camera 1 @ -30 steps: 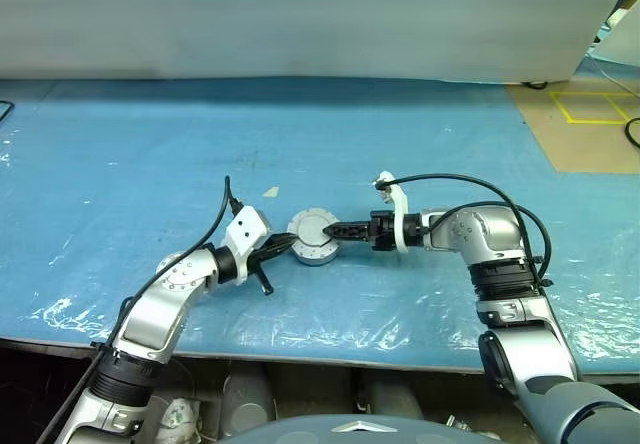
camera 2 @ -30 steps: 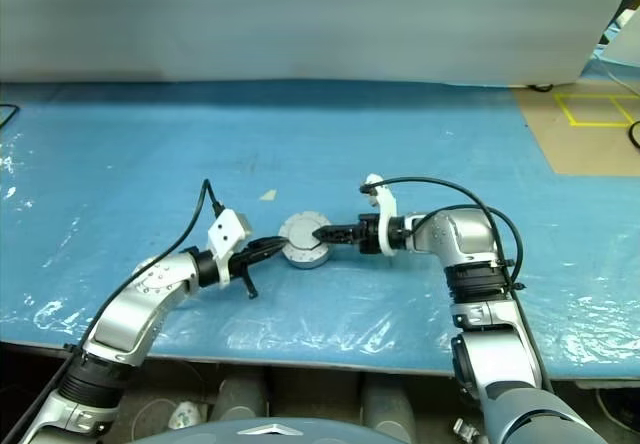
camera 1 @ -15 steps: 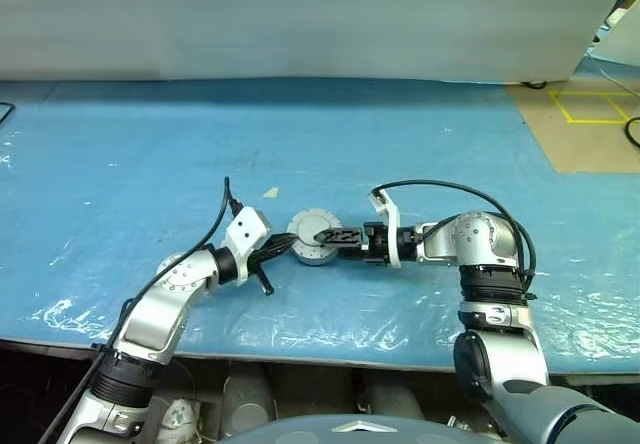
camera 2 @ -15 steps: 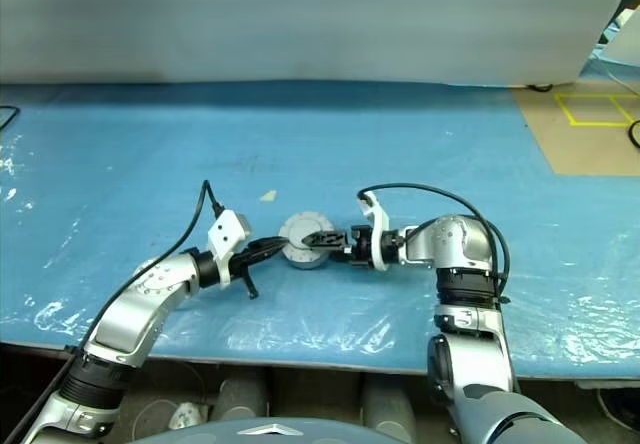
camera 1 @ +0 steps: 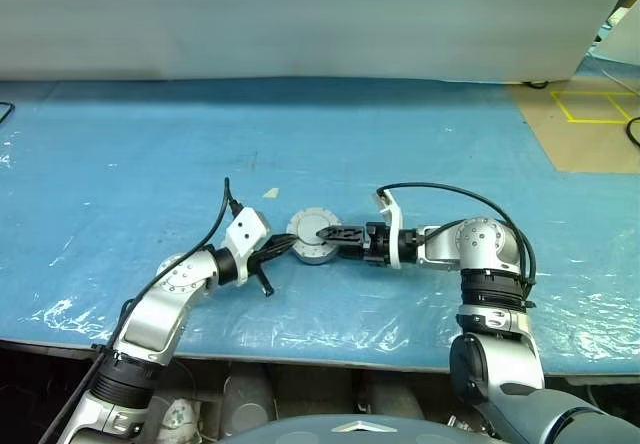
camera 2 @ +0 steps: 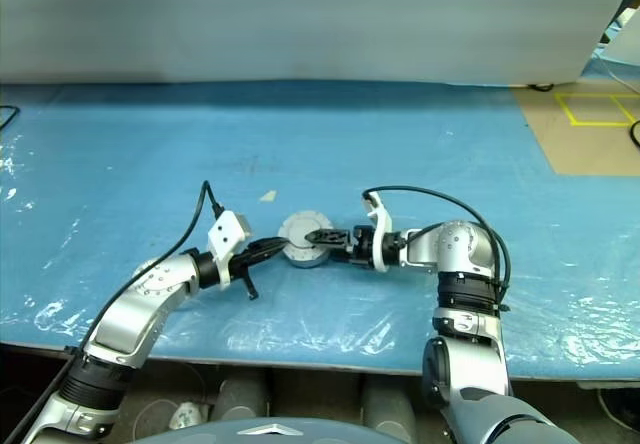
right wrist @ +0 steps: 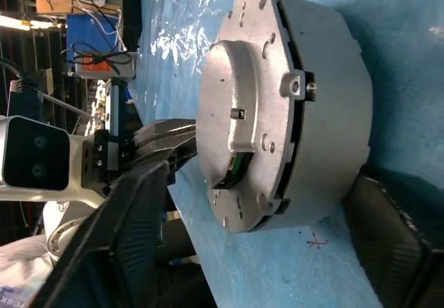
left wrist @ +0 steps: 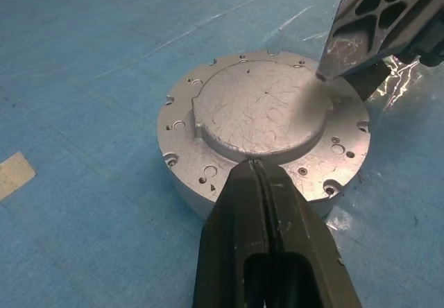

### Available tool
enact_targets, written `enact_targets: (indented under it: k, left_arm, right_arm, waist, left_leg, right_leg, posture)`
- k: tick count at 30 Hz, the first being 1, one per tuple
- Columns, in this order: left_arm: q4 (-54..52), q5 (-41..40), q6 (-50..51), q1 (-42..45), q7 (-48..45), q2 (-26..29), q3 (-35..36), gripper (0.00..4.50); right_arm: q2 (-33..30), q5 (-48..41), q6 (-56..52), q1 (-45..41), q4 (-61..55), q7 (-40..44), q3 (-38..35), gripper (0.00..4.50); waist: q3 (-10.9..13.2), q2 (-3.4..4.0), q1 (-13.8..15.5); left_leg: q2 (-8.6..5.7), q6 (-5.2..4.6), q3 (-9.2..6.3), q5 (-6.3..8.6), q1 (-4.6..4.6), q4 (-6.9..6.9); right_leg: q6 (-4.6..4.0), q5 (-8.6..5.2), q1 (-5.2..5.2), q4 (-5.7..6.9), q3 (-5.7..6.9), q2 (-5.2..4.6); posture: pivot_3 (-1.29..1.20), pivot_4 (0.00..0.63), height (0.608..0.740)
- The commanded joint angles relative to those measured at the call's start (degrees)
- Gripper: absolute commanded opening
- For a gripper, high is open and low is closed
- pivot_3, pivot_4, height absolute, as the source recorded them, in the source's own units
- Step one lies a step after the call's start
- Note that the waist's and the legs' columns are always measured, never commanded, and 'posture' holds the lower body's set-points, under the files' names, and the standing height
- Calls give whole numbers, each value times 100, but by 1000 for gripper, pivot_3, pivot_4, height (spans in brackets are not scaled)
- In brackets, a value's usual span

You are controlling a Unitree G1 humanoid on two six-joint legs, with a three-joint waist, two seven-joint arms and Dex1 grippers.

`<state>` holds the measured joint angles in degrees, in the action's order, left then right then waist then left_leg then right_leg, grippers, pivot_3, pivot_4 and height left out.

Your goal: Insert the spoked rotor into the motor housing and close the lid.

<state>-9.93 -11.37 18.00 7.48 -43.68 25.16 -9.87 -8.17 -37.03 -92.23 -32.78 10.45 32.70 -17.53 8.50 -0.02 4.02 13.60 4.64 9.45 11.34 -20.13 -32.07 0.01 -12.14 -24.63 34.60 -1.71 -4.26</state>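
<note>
The motor housing (camera 1: 314, 254), a short silver drum, stands on the blue table between my two grippers. The lid (left wrist: 260, 107), a silver disc with a raised centre and small holes, sits on top of it. The spoked rotor is hidden. My left gripper (camera 1: 290, 245) is shut, and its closed tips (left wrist: 255, 168) rest against the drum's near-left rim. My right gripper (camera 1: 326, 234) reaches in from the right, open. One of its fingers (left wrist: 347, 41) lies over the lid's raised centre and the other finger (right wrist: 388, 225) stands by the drum's side.
A small pale tape scrap (camera 1: 270, 192) lies on the table behind the drum. Wrinkled clear film (camera 1: 330, 324) runs along the table's front edge. A tan floor patch with yellow tape (camera 1: 590, 114) is at the back right. A grey wall closes the far side.
My right wrist has rolled and its elbow has tucked in, so the fingers now stand one above the other across the drum. The left arm and the drum kept still.
</note>
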Motion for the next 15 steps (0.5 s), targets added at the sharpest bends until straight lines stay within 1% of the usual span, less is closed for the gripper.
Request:
enact_targets:
  k: [1,6,8,11,15]
  left_arm:
    - [337,203,205,-162,-39,25,-362,0]
    - [341,198,207,-164,-32,25,-367,0]
    - [339,200,210,-168,-31,24,-362,0]
    - [332,205,210,-175,-25,23,-355,0]
    - [333,211,193,-179,-4,18,-340,0]
  right_arm:
    - [76,-522,-27,-31,-236,180,-3,2793]
    - [58,-749,-27,-28,-276,148,17,1278]
    - [56,-808,-27,-28,-274,126,18,1110]
    - [56,-809,-27,-25,-259,99,16,1092]
    - [58,-589,-7,-2,-272,22,77,1092]
  waist:
    - [2,3,0]
    - [2,8,9]
    - [3,11,-4]
    - [3,13,-2]
    - [3,12,-3]
  left_leg:
    - [-1,0,0,0,-1,1]
    - [-2,0,1,0,-1,3]
    - [-2,0,2,0,-2,3]
    - [-1,0,3,0,-5,12]
    - [-2,0,4,0,-4,12]
  right_leg:
    - [0,0,-1,0,0,0]
    - [7,-4,-2,0,0,-2]
    - [12,-7,-3,-2,-2,-2]
    - [-2,0,-9,-2,0,-1]
    - [-3,0,-9,-2,-1,-1]
  posture:
    - [0,150,740]
    - [0,150,740]
    - [0,150,740]
    - [0,150,740]
    - [0,150,740]
